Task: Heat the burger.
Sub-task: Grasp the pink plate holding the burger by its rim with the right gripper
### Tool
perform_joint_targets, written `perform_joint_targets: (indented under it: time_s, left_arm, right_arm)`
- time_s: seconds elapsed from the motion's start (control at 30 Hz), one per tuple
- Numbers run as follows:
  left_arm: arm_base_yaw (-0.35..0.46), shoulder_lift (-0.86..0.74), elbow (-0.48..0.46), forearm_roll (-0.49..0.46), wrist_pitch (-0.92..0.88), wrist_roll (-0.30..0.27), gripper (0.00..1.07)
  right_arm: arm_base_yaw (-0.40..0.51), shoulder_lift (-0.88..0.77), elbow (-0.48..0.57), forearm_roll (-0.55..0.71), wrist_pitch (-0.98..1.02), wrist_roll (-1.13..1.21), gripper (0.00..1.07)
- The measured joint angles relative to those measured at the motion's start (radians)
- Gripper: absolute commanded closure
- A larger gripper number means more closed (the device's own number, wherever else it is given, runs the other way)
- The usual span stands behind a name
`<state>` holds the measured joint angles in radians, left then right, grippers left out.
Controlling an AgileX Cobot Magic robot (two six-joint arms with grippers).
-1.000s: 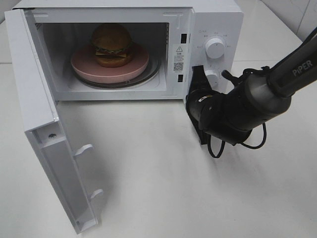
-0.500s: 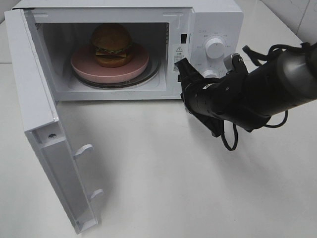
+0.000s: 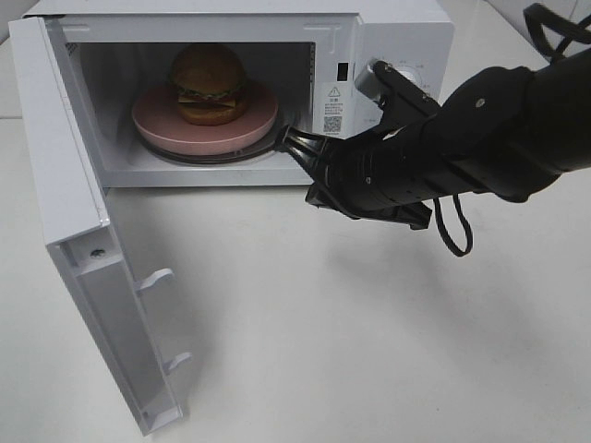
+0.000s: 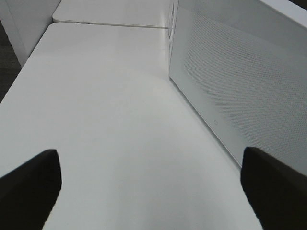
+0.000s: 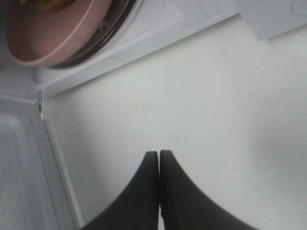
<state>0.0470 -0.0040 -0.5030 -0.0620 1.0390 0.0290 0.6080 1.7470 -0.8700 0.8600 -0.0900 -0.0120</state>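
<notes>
Clenched tight, the right hand (image 3: 284, 138) held nothing; its two dark fingers (image 5: 148, 184) pressed flat against each other above the white tabletop (image 3: 369, 341). From the high camera its tip sat at the lower front edge of the microwave (image 3: 406, 37) opening, just beside the pink plate (image 3: 205, 120). The burger (image 3: 208, 83) rested on that plate inside the cavity, with the door (image 3: 88, 231) swung wide. Left hand (image 4: 153, 184) was spread, empty, over bare tabletop beside a perforated white panel (image 4: 240, 81).
</notes>
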Motion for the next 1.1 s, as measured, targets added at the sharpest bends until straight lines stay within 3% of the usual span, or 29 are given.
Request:
perform_joint_targets:
  time_s: [0.17,0.27,0.63,0.9,1.1]
  left_arm:
    - [0.0,0.0,0.0,0.0,0.0,0.0,0.11]
    - [0.0,0.0,0.0,0.0,0.0,0.0,0.11]
    - [0.0,0.0,0.0,0.0,0.0,0.0,0.11]
    - [0.0,0.0,0.0,0.0,0.0,0.0,0.11]
    - [0.0,0.0,0.0,0.0,0.0,0.0,0.11]
  right_arm:
    - [0.0,-0.04,0.0,-0.075,0.15,-0.09,1.07]
    - [0.0,-0.072,-0.018,-0.188,0.299,-0.125,1.07]
    - [0.0,-0.088,-0.183,-0.541,0.786,-0.2,1.04]
    - [0.0,-0.092,-0.275,-0.607,1.037,-0.554,1.02]
    - [0.0,-0.099,-0.322,-0.617,1.068,-0.842,1.0]
